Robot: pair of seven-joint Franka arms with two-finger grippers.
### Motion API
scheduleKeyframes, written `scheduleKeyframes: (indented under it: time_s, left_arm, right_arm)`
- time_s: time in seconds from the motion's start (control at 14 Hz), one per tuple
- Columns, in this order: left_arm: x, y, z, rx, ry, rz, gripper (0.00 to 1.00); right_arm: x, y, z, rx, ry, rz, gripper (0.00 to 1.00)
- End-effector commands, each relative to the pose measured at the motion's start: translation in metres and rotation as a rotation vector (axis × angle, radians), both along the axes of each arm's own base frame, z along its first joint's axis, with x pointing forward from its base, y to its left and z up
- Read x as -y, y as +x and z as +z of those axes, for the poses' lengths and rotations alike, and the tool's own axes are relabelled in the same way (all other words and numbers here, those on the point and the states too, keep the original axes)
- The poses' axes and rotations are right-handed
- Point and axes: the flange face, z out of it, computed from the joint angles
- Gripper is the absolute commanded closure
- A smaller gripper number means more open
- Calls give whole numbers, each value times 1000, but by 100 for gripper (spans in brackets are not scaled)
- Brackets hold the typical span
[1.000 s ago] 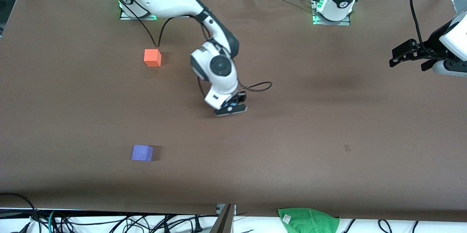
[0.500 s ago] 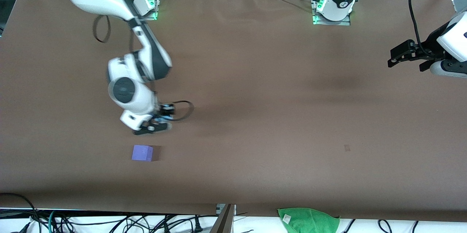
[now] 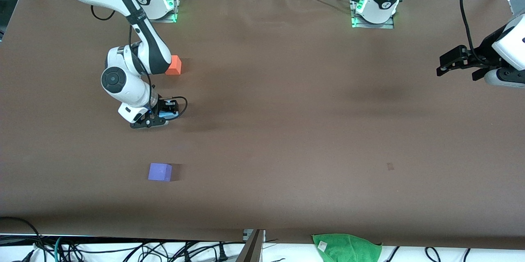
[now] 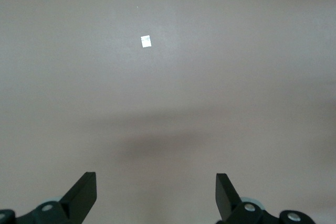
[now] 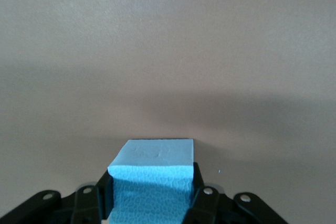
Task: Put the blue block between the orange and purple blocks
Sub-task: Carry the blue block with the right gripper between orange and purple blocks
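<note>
Right end effector (image 3: 154, 119) pinches the blue block (image 5: 152, 182) over the bench (image 3: 287, 131) — between the orange block (image 3: 175, 65) and the nearer purple block (image 3: 160, 172). Left end effector (image 3: 445, 65) waits, fingers spread.

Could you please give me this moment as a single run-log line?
right gripper: shut on light sky-blue matte cube, over table between bright orange cube and violet-purple cube | left gripper: open, waiting

Wide bare table (image 3: 287, 131) between orange block (image 3: 175, 65) and purple block (image 3: 160, 172) — only the right gripper (image 3: 158, 116) hangs over that gap.
</note>
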Motion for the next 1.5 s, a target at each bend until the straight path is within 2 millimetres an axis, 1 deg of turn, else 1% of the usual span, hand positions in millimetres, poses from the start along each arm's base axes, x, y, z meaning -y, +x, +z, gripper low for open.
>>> scheduleKeyframes:
  time_s: [0.0, 0.14, 0.21, 0.29, 0.36, 0.43, 0.5, 0.57, 0.64, 0.71, 0.79, 0.86, 0.93, 1.0, 1.14, 1.21, 1.29, 1.36, 1.43]
  left_arm:
    - [-1, 2, 6, -5, -10, 0, 0]
    - [-1, 2, 6, -5, -10, 0, 0]
    - [-1, 2, 6, -6, -10, 0, 0]
    - [-1, 2, 6, -6, -10, -1, 0]
    - [0, 2, 6, -8, -10, -3, 0]
    - [0, 2, 6, -9, -10, -2, 0]
    - [0, 2, 6, -9, -12, -2, 0]
    - [-1, 2, 6, -9, -10, 0, 0]
    - [-1, 2, 6, -9, -10, 0, 0]
    - [-2, 2, 6, -9, -9, 0, 0]
    - [-2, 2, 6, -9, -9, 0, 0]
    - [-2, 2, 6, -9, -7, 0, 0]
    - [-1, 2, 7, -8, -7, -2, 0]
    - [-2, 2, 7, -8, -9, 0, 0]
    - [-2, 2, 7, -6, -7, -2, 0]
    - [-2, 2, 7, -6, -6, 0, 0]
    - [-2, 2, 7, -6, -6, 0, 0]
    - [-2, 2, 7, -8, -4, 0, 0]
    - [-2, 2, 7, -8, -4, -2, 0]
  right_arm:
    - [3, -2, -7, 21, 16, -24, 62]
    - [7, -2, -23, 26, 16, -36, 40]
    - [11, -2, -27, 21, 14, -42, 36]
    - [14, -1, -27, 17, 14, -51, 8]
    - [13, 3, -17, 30, 17, -69, 0]
    - [12, 10, 5, 55, 23, -97, 0]
    - [7, 11, 27, 44, 23, -122, 0]
    - [4, 17, 52, 25, 21, -126, 0]
    - [5, 26, 78, 4, 19, -128, 0]
    - [5, 30, 106, -16, 14, -126, 0]
    - [10, 31, 138, -16, 11, -131, 0]
    - [24, 32, 165, 1, 7, -141, 0]
    - [36, 35, 185, 31, 8, -152, 0]
    - [40, 33, 204, 42, 10, -157, 0]
    - [44, 23, 247, 83, -35, -122, 0]
    - [46, 20, 267, 75, -44, -115, 0]
    - [45, 22, 290, 52, -46, -114, 0]
    - [44, 21, 308, 19, -51, -118, 0]
    - [43, 19, 321, -7, -60, -115, 0]
